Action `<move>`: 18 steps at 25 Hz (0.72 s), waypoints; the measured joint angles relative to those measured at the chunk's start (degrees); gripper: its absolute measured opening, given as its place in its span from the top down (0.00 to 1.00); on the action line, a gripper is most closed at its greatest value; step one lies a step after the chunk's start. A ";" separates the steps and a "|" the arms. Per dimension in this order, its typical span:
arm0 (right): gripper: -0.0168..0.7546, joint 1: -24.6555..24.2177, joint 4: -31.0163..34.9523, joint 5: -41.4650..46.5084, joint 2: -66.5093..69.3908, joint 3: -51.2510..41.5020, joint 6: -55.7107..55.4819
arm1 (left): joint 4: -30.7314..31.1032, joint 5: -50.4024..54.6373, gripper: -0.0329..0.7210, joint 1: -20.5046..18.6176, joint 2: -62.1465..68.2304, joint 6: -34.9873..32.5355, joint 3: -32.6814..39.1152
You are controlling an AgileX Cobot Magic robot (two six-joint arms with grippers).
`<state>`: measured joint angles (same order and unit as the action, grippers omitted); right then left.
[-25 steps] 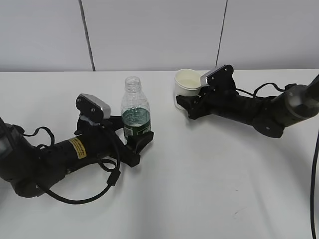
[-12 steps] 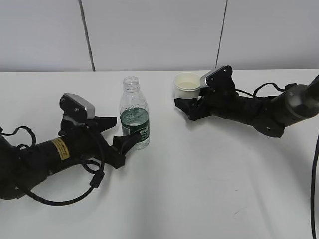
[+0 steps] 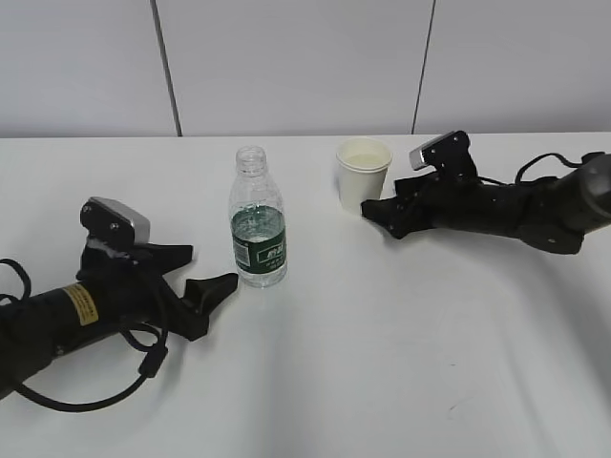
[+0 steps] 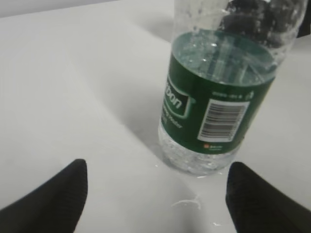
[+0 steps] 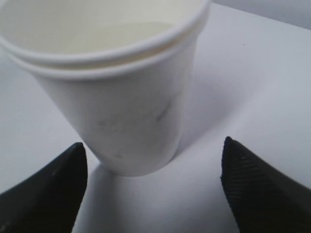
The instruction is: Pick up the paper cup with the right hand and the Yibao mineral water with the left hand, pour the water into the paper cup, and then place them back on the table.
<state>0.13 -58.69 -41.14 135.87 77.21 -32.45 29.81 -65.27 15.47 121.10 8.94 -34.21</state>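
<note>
The Yibao mineral water [image 3: 258, 234], a clear uncapped bottle with a green label, stands upright on the white table [image 3: 382, 343]. My left gripper [image 3: 212, 268] lies open just left of it, not touching. In the left wrist view the bottle [image 4: 216, 99] stands beyond the open left gripper [image 4: 155, 194], towards its right finger. The paper cup [image 3: 364, 174] stands upright at the back. My right gripper [image 3: 379, 216] is open just right of it and apart from it. In the right wrist view the cup [image 5: 121, 102] stands ahead of the open right gripper [image 5: 153, 167].
A grey panelled wall [image 3: 286, 67] runs behind the table's far edge. Black cables [image 3: 143, 367] loop beside the left arm.
Both grippers have drawn back: the left arm slid left away from the bottle, the right arm slid right away from the cup. Bottle and cup now stand free.
</note>
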 joint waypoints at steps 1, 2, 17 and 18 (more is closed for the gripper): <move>0.15 -0.60 -1.61 0.00 -0.52 0.00 -0.51 | -0.06 -0.06 0.24 -0.45 -0.44 -0.24 0.33; 0.15 -1.34 -2.59 0.00 -1.01 0.00 -1.06 | -0.11 -0.06 0.24 -1.03 -1.02 -0.72 0.69; 0.20 -11.54 0.50 1.25 -1.87 0.00 -2.95 | -9.75 0.36 0.24 -11.17 -3.57 -6.78 1.34; 0.20 -11.93 1.15 1.25 -1.87 0.00 -2.95 | -10.32 0.11 0.24 -11.96 -3.57 -7.31 1.34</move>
<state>-11.80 -57.54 -39.89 134.00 77.21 -35.41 19.49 -65.16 3.51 117.52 1.63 -32.87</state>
